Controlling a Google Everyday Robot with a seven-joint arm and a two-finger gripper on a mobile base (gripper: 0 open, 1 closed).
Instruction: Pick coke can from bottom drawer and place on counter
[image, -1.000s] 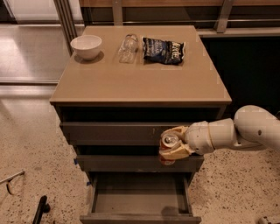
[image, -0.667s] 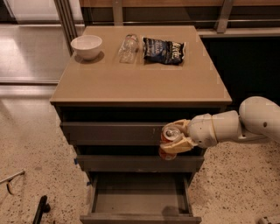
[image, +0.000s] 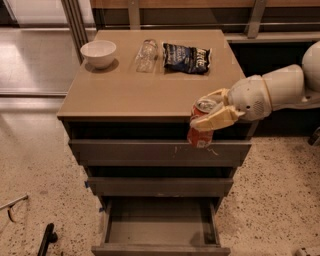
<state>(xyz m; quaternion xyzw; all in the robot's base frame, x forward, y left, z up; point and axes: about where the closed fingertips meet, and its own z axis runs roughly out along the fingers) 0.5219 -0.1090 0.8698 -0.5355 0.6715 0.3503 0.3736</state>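
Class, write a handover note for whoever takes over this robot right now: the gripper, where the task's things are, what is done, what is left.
Gripper: shut on the coke can, held in the air in front of the counter's front right edge.
Bottom drawer: pulled open.
Counter, at the back: bowl, clear bottle, chip bag.
Done: the can is out of the drawer.
Left: lift it over the edge, set it on the counter, release.
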